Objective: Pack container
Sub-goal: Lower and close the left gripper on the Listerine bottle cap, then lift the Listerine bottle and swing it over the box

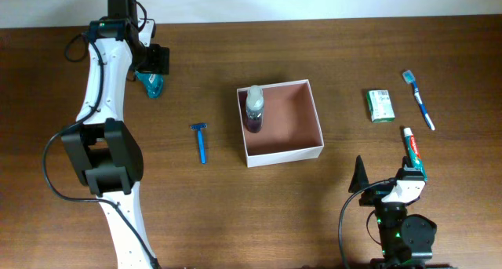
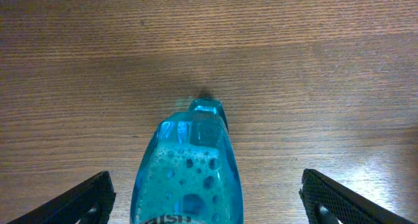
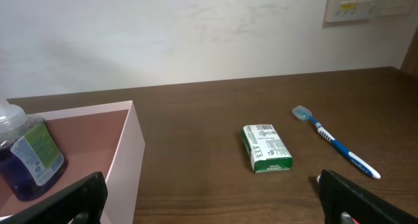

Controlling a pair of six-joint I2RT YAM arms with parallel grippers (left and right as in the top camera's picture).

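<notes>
The container (image 1: 286,154), a square box with white walls and a pinkish-brown inside, sits mid-table. A clear bottle of purple liquid (image 1: 253,108) stands in its left side, also seen in the right wrist view as the purple bottle (image 3: 26,155). At the far left, my left gripper (image 2: 209,204) is open and straddles a blue bottle (image 2: 189,172), with a gap of bare wood on each side of it. My right gripper (image 3: 212,201) is open and holds nothing, low at the front right, facing the wall behind the table.
A blue razor (image 1: 201,141) lies left of the container. To its right are a green-and-white packet (image 1: 380,105), a blue toothbrush (image 1: 419,99) and a toothpaste tube (image 1: 413,150) close by my right arm.
</notes>
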